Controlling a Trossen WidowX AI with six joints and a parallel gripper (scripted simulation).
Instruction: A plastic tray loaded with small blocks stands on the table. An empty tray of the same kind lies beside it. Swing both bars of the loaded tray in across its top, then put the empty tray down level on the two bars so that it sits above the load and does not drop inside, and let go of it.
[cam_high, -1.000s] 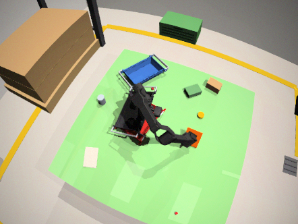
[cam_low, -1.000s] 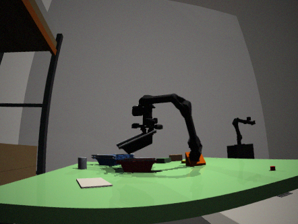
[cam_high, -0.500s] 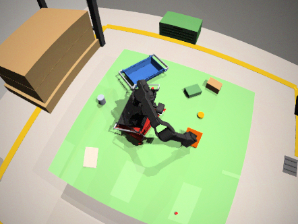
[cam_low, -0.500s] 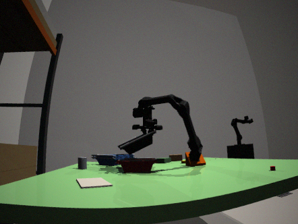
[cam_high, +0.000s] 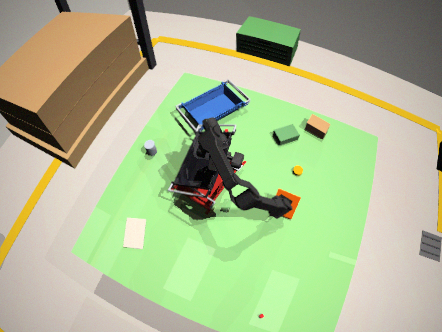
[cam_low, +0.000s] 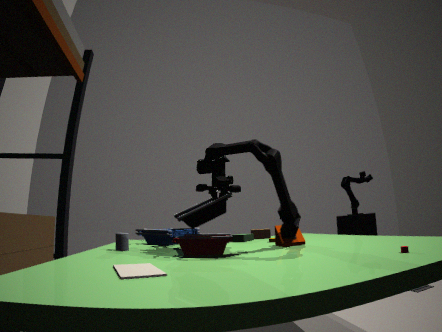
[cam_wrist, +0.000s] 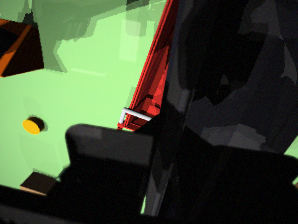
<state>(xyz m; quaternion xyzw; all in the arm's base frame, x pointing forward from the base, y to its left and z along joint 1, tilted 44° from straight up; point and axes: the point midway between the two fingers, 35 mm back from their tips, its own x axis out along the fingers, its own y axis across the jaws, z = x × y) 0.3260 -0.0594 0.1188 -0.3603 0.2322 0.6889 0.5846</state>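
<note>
The gripper (cam_low: 218, 194) (cam_wrist: 167, 150) is shut on the rim of the black empty tray (cam_high: 192, 167) (cam_low: 204, 212) (cam_wrist: 235, 75). That tray hangs steeply tilted above the red loaded tray (cam_high: 202, 198) (cam_low: 205, 246) (cam_wrist: 159, 75), its lower side toward the left in the exterior view. The red tray stands on the table, mostly covered by the black tray and arm in the top view. One of its wire bars (cam_wrist: 136, 113) shows at a corner in the wrist view and seems to reach over the tray's inside. The other bar and most of the load are hidden.
A blue tray (cam_high: 212, 104) (cam_low: 157, 236) lies close behind the red tray. A grey cylinder (cam_high: 150, 147) (cam_low: 122, 242), a white sheet (cam_high: 135, 233) (cam_low: 139, 270), a green block (cam_high: 286, 134), a brown block (cam_high: 317, 126) and a yellow disc (cam_high: 298, 170) (cam_wrist: 32, 126) are around.
</note>
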